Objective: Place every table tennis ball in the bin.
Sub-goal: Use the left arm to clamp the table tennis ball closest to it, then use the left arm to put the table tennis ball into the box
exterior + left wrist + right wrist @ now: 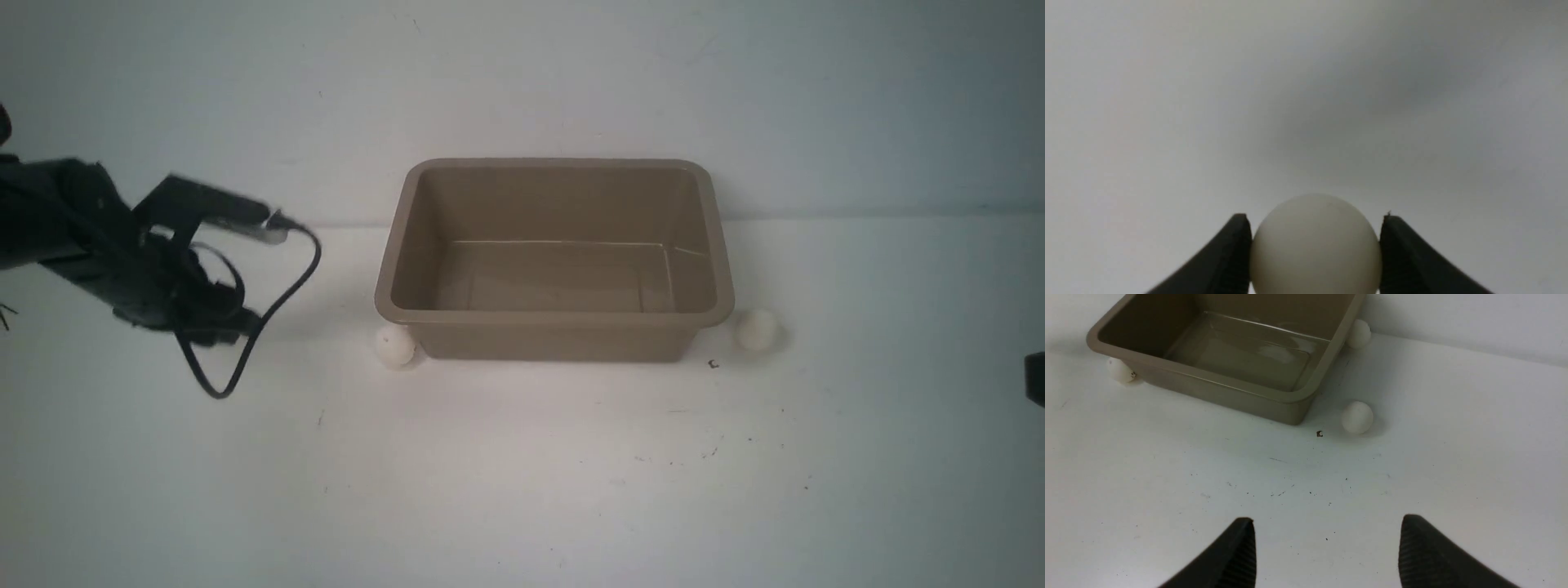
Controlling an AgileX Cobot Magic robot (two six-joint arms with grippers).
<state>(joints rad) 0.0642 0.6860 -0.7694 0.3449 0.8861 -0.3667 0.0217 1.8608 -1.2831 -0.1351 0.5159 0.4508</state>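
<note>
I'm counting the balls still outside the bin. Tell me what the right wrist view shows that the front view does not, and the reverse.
Only the right wrist view: a third ball beside the bin's far right corner.
Only the front view: the left arm with its looping cable, off to the bin's left.
Both: the empty bin, the near-left ball at its front left corner, and the near-right ball just off its front right corner.
</note>
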